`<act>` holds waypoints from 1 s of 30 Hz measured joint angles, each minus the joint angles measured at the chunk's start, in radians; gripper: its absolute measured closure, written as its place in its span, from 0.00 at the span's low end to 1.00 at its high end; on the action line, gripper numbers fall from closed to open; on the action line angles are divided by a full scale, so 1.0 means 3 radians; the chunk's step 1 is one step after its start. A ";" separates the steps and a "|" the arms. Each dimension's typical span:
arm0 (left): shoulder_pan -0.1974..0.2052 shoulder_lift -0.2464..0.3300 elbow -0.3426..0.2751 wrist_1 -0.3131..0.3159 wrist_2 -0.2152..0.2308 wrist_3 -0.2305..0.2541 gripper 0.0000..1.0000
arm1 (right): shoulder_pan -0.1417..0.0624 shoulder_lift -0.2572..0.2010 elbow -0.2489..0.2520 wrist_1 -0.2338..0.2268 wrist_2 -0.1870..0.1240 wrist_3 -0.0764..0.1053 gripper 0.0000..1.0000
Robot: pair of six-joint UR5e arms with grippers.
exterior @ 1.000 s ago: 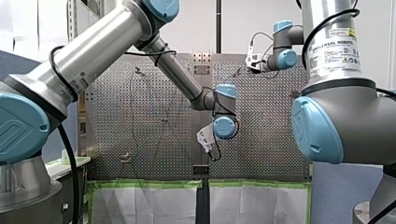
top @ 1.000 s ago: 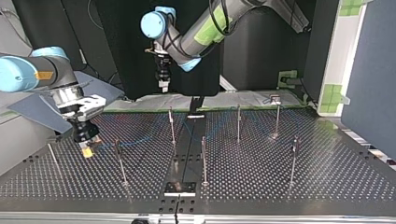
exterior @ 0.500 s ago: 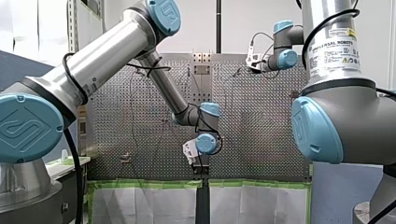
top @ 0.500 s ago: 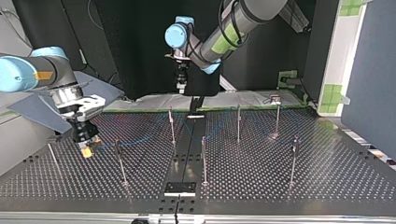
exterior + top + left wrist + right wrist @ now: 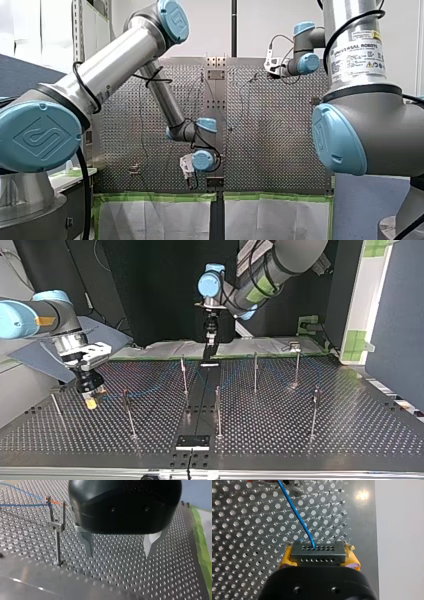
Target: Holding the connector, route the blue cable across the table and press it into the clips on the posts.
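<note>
My right tool [image 5: 90, 399] is shut tight on the connector [image 5: 317, 553]. The yellow pads [image 5: 287, 560] squeeze it from both sides. The blue cable [image 5: 297, 515] comes out of the top of the connector and runs away over the holes in the bench [image 5: 300, 440]. In the top view this tool hangs low over the bench at the view's left, and the cable shows as a thin blue line going toward the posts [image 5: 218, 410] in the middle.

My left tool [image 5: 118, 545] is open and holds nothing. In the top view it hangs high above the far edge of the bench, over the middle strip. In its own wrist view one post [image 5: 58, 545] stands just beside its fingers, with a clip [image 5: 56, 525] on top. The blue cable reaches the top of that clip, by a bit of orange — I cannot tell if it sits all the way in.

I think the step now is this: one tool holds the cable's end while the other gets ready to push the cable into a clip. Next, my left tool should come down over the cable near a post and press it in. It should go slowly, because the posts are thin and could bend — and my right tool should hold the cable tight so it does not slip out.
</note>
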 joint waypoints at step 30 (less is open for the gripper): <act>0.0693 0.0000 -0.0844 0.0844 0.0248 0.0249 0.02 | -0.0051 0.0004 0.0001 0.0011 0.0056 -0.0003 1.00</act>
